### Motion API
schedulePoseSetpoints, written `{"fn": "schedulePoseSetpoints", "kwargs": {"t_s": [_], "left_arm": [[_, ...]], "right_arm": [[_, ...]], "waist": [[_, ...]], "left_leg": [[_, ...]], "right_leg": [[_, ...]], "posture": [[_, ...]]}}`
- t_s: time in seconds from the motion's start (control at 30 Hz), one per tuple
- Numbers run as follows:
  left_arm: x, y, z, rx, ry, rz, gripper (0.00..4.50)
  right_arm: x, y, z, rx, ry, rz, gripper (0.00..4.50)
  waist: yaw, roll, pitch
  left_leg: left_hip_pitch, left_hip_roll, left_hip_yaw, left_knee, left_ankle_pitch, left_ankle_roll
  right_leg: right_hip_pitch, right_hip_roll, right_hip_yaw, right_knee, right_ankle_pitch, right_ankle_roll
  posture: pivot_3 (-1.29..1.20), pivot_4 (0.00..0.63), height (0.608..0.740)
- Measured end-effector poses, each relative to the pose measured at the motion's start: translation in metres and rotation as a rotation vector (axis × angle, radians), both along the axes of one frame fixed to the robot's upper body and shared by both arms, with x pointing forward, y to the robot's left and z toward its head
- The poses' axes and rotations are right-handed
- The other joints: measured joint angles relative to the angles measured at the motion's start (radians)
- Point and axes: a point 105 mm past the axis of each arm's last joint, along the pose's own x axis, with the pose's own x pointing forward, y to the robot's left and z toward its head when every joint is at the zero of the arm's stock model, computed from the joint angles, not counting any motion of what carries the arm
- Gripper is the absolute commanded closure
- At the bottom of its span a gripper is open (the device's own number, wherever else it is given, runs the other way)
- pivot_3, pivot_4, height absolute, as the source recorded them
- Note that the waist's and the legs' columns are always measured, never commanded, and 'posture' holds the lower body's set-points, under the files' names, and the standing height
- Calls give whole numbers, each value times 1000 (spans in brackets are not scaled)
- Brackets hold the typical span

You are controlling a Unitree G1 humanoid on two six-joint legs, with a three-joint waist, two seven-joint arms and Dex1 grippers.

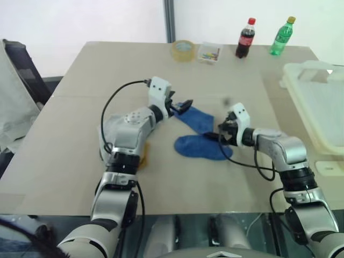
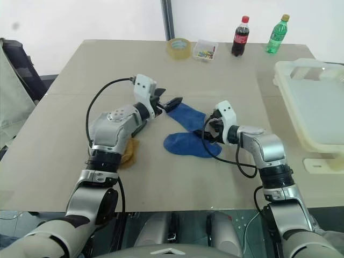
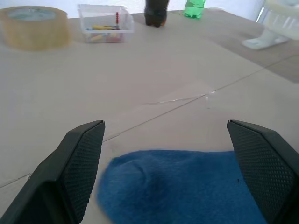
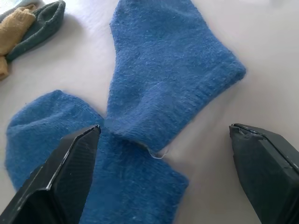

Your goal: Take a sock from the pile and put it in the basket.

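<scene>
Two blue socks point(image 1: 200, 134) lie overlapping mid-table, one angled over the other. Mustard sock point(image 2: 129, 151) and a dark green sock point(image 4: 39, 24) sit just beside them, partly under the left forearm. Left gripper point(image 1: 183, 105) hovers at the far tip of the upper blue sock, fingers spread wide, holding nothing. Right gripper point(image 1: 223, 135) is at the near sock's right edge, fingers also spread, nothing grasped. Basket point(image 1: 322, 115) is well apart at the table's right edge. Far edge: tape roll point(image 1: 184, 50), clear box point(image 1: 209, 52), cola bottle point(image 1: 245, 38), green bottle point(image 1: 281, 36). Nothing on the table between socks and basket.
</scene>
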Motion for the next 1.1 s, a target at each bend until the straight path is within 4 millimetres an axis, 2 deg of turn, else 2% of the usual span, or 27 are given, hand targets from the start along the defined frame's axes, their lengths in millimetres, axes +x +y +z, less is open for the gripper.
{"fn": "schedulePoseSetpoints", "kwargs": {"t_s": [0.1,0.2,0.3,0.33,0.43,0.47,0.63,0.9,1.1], "left_arm": [[10,13,-13,77,17,35,44],[17,26,-16,117,11,67,0],[24,30,-18,141,0,80,0],[25,32,-20,152,0,86,0],[31,37,-28,177,10,109,0],[32,38,-30,183,13,114,0],[33,38,-32,221,-8,104,0],[30,33,-46,281,17,39,0],[37,27,-43,309,26,43,0]], "right_arm": [[-2,5,0,7,24,-1,0],[-3,5,0,13,42,-13,705],[-5,11,-2,32,65,-10,2225],[-5,13,-2,38,68,-7,2535],[-6,19,-3,53,81,-12,4105],[-5,22,-4,59,85,-16,4414],[-2,26,-1,67,78,-30,4414],[4,16,1,58,49,-60,4414],[10,12,7,51,-1,-74,4414]], "waist": [[-6,0,0],[-11,0,0],[-13,0,0],[-14,0,0],[-18,0,0],[-20,0,0],[-22,0,0],[-22,0,0],[-22,0,0]], "left_leg": [[1,0,0,0,0,0],[1,0,-1,0,0,0],[0,0,0,1,0,0],[0,0,0,1,0,0],[0,0,0,1,0,0],[0,0,0,1,0,0],[-1,0,0,1,0,0],[-1,0,0,1,0,0],[-1,0,0,1,0,0]], "right_leg": [[0,1,0,3,0,0],[-1,1,0,5,0,0],[-1,0,0,4,0,0],[-1,0,0,4,0,0],[-2,0,0,4,0,0],[-2,0,0,4,0,0],[-3,0,0,5,0,0],[-3,0,0,5,0,0],[-3,1,0,5,0,0]], "posture": [[0,150,735],[0,150,735],[0,150,735],[0,150,735],[0,150,735],[0,150,735],[0,150,735],[0,150,735],[0,150,735]]}}
